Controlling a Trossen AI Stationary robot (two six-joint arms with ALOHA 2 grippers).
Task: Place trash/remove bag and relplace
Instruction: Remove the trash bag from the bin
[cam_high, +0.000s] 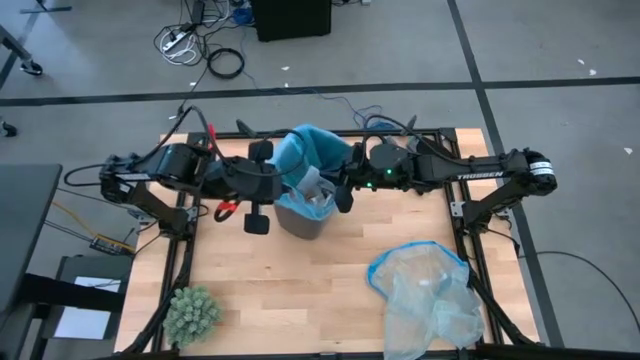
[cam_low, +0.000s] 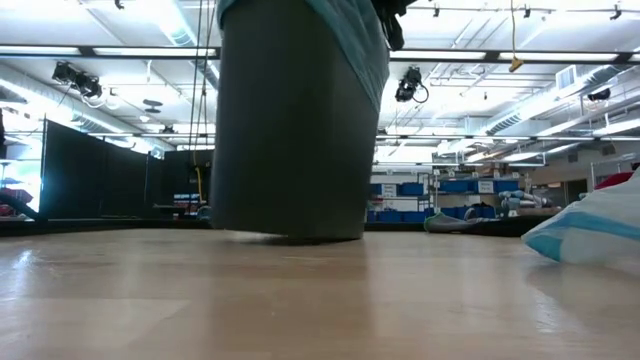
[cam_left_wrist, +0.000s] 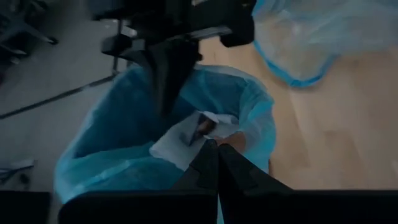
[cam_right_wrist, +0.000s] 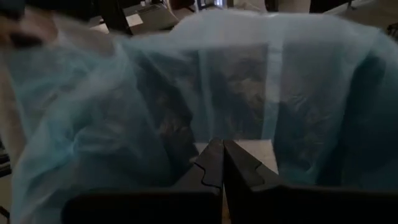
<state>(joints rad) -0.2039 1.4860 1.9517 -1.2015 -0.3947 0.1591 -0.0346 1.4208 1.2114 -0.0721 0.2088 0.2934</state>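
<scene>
Grey floor (cam_high: 520, 50) with cables (cam_high: 200, 50); ceiling strip lights (cam_low: 560, 95) above dark partitions (cam_low: 90, 180).

Bright sky-blue bag (cam_high: 312, 148) lines a dark grey bin (cam_low: 290, 130); paler blue-rimmed plastic bag (cam_high: 428, 290); green spiky plant ball (cam_high: 192, 312); light wood table (cam_high: 300, 280).

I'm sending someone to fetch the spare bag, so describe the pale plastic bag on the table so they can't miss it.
Start at the wooden table and find the grey bin between the two arms at the back. The spare bag lies flat near the front right corner. Unlike the bright blue liner in the bin, it is paler, clearer, with a blue rim.
</scene>
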